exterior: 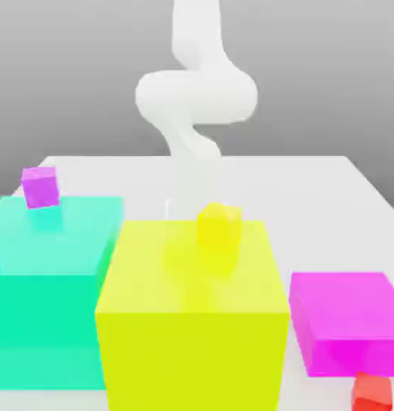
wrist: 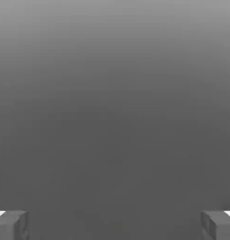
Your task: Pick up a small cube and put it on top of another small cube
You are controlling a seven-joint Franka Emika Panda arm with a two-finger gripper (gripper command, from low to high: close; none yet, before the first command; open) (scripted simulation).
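Observation:
The small cube (exterior: pixel 371 392) is plain bright red and lies on the white table at the near edge on the exterior view's right, just in front of a flat magenta block (exterior: pixel 348 321). My white arm (exterior: pixel 196 96) rises behind the big yellow block (exterior: pixel 192 313), far from the red cube. In the hand view my gripper (wrist: pixel 115 225) is open: its two grey fingertips (wrist: pixel 11 225) stand wide apart with nothing between them, against plain grey background.
A small yellow cube (exterior: pixel 218 227) sits on top of the big yellow block. A small purple cube (exterior: pixel 40 186) rests on the big teal block (exterior: pixel 51 289) at the exterior view's left. The white table (exterior: pixel 312 185) stretches behind the blocks.

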